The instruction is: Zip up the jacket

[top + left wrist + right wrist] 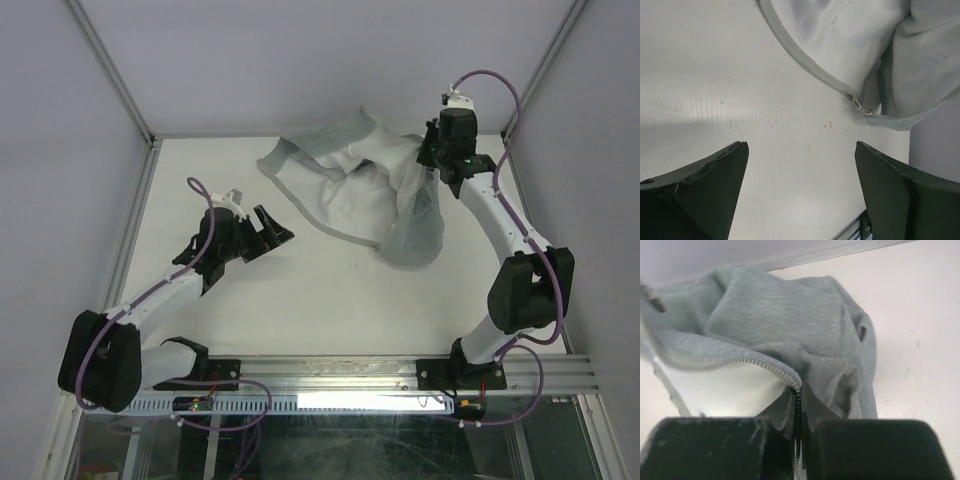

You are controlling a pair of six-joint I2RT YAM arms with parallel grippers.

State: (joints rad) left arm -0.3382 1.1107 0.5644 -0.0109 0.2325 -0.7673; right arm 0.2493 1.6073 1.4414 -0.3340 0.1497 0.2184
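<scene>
A pale grey-green jacket (pixel 345 195) lies rumpled and open on the far right part of a white worktop (pixel 330 300). Seen from above, its long axis runs aslant, from the far left end near the back edge down to a bunched end nearer the robot on the right. The whiter lining faces up in the middle, and the open front edge curves along the side nearest the arms.

The right claw (pixel 432 160) sits at the jacket's far right side, closed on the fabric. From its wrist camera, the line of zipper teeth (pixel 765 365) runs down between the two fingers, pinched there, and the grey fleece is heaped just beyond them. From above, a fold of the jacket drapes from this claw toward the near right.

The left claw (pixel 268 232) is open and holds nothing, its fingers spread wide over bare worktop. It is to the left of the jacket, apart from it, pointing toward it. In its wrist camera the jacket fills the upper right, ahead of the fingers, with a small metal zipper pull (pixel 857 103) at the low end of the toothed edge.
</scene>
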